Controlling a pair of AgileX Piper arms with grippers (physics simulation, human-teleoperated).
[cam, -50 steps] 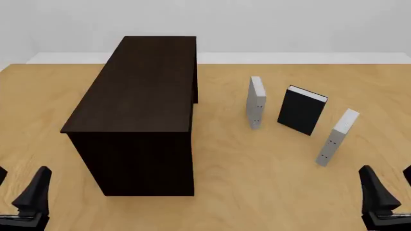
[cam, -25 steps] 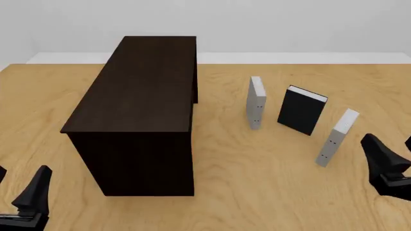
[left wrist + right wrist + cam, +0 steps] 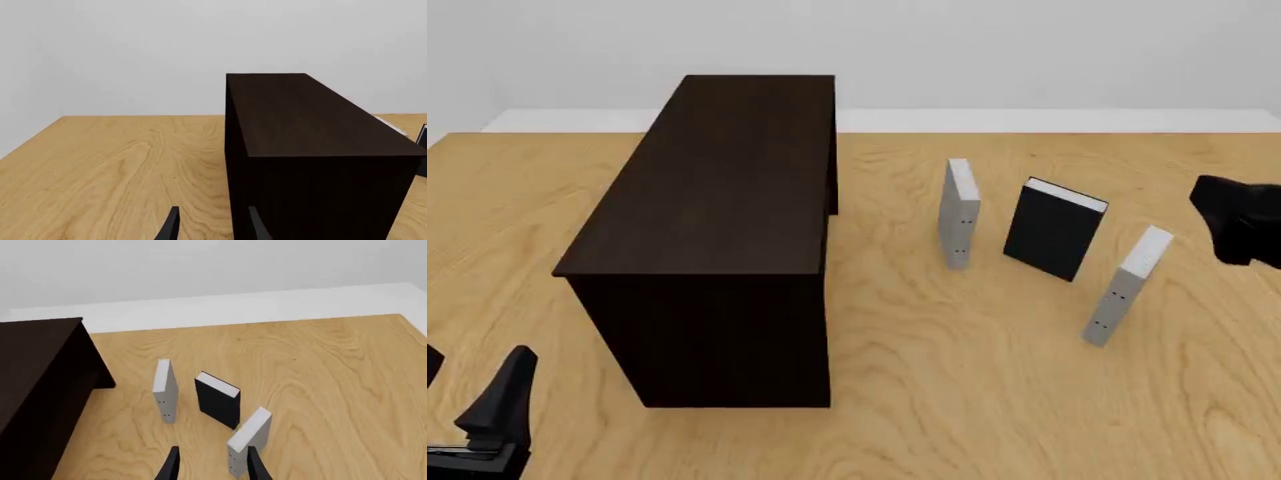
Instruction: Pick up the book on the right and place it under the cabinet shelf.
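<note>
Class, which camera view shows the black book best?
The front view: the black book stands whole and unobstructed between two grey books. The right wrist view shows it whole too, but smaller; the left wrist view shows only a sliver.

A high front camera looks forward and down over the counter [image 3: 961, 380], while the left wrist camera sits low and close in front of the cabinet shelf [image 3: 313, 150], which the higher right wrist camera catches beside three standing books.

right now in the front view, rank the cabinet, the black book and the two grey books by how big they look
1. cabinet shelf, by far the largest
2. black book
3. right grey book and left grey book: both look alike, no ranking
</note>
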